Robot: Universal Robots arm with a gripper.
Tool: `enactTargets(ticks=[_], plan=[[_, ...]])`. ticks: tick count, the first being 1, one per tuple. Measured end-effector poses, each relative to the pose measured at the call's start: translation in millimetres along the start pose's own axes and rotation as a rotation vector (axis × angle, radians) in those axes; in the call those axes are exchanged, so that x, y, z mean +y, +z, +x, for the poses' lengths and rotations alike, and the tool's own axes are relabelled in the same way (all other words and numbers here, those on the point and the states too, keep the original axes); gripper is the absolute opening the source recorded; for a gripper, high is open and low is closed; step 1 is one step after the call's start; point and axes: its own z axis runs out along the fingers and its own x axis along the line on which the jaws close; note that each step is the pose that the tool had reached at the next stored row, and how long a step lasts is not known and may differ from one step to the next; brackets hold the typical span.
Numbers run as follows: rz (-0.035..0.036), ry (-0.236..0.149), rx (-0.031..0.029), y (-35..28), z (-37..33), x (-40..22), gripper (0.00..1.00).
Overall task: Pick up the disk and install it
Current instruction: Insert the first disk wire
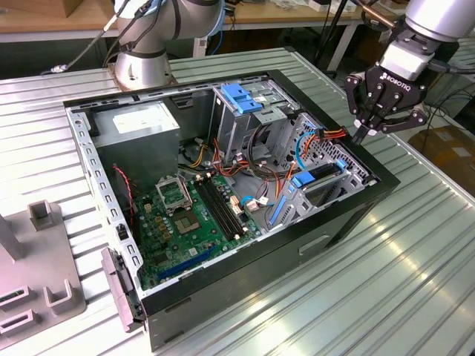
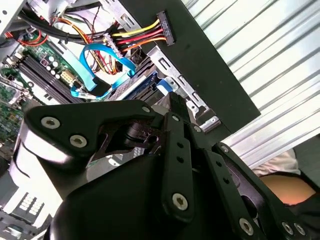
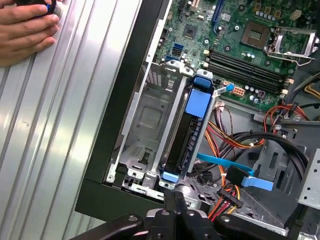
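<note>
Disk [image 3: 186,142] is sitting in its slot inside the open computer case [image 1: 356,215], standing on edge in the drive cage at the corner of the case nearest the gripper [image 1: 362,133]. In the first wrist view its long axis runs parallel to the black case wall next to it. One end, with the blue tab [image 3: 198,102] on it, points in toward the motherboard [image 3: 240,45]. The other end, with a small blue rail tip, points at the case wall that the gripper is hanging over. A bare metal bay [image 3: 145,120] lies between the disk and that parallel wall. In the exterior view the disk [image 1: 324,173] shows as a dark strip with blue at both ends, just inside the wall on the exterior view's right. The gripper is up in the air above that wall, fingers pointing down and pinched together with nothing between them, so closed and empty, and not touching the disk. In both wrist views the fingertips meet over the case edge [image 3: 175,200] [image 2: 172,102]. A flat blue cable [image 3: 235,165] and a bundle of red, yellow and orange wires ending in a black plug [image 2: 165,27] sit close to the disk's outer end. The case rests on a ribbed metal surface [image 1: 415,282], and a person's hand [image 3: 25,30] rests on that surface, well away from the case.
</note>
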Motion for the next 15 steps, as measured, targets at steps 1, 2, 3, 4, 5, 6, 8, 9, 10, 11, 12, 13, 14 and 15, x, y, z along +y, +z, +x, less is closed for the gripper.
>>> enactTargets(ticks=[1,2,3,4,5,6,8,9,10,11,12,13,14,15], plan=[[0.0003,-0.016,-0.0002,0.6,-0.2,-0.1,0.11],[0.0006,-0.031,-0.0004,1.1,-0.4,-0.2,0.11],[0.0007,-0.04,-0.0005,1.3,-0.6,-0.3,0.11],[0.0008,-0.051,-0.0005,1.5,-0.7,-0.4,0.11],[0.0009,-0.061,-0.0004,1.5,-0.8,-0.6,0.11],[0.0011,-0.071,-0.0005,1.6,-0.9,-0.7,0.11],[0.0014,-0.089,-0.0005,1.7,-1.4,-1.2,0.11],[0.0014,-0.095,-0.0005,1.9,-1.7,-1.4,0.11],[0.0016,-0.1,-0.0008,2.0,-2.2,-1.8,0.11],[0.0017,-0.106,-0.0008,2.1,-2.8,-2.3,0.11],[0.0018,-0.111,-0.0008,2.2,-3.2,-2.6,0.11],[0.0018,-0.117,-0.0008,2.3,-3.5,-3.0,0.11],[0.002,-0.124,-0.0009,2.5,-3.9,-3.4,0.11],[0.002,-0.13,-0.001,2.6,-4.3,-3.9,0.11]])
